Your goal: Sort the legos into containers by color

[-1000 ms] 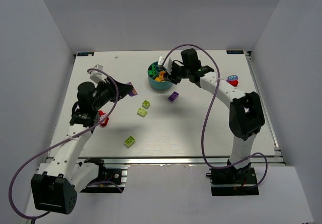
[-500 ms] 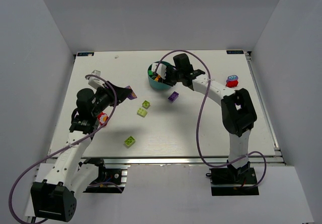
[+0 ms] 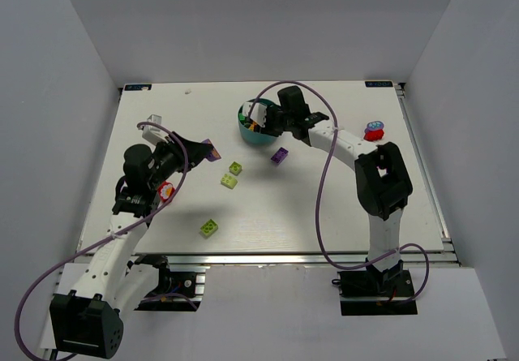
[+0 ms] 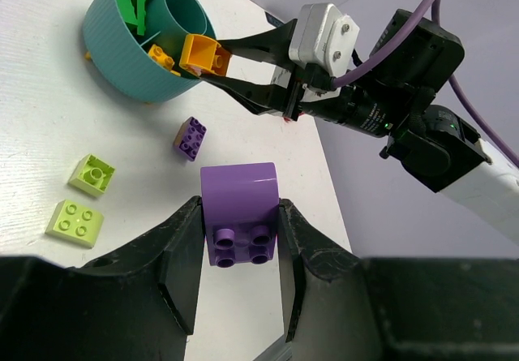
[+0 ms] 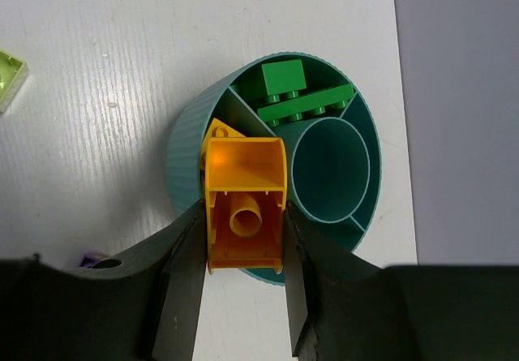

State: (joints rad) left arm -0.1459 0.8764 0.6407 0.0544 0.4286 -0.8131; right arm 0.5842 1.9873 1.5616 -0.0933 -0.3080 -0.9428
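An orange lego (image 5: 243, 166) is clamped in the right pincer (image 5: 242, 212), over the wedge of the teal bowl (image 5: 182, 146) where another orange brick (image 5: 219, 130) lies. The next wedge holds dark green bricks (image 5: 296, 93). The left pincer (image 4: 240, 223) grips a purple lego (image 4: 241, 199), held up well apart from the bowl. On the white counter (image 3: 308, 207) lie a loose purple brick (image 4: 190, 138) near the bowl, two lime bricks (image 4: 91, 174) side by side, and a third lime brick (image 3: 210, 227) closer to the arms' bases
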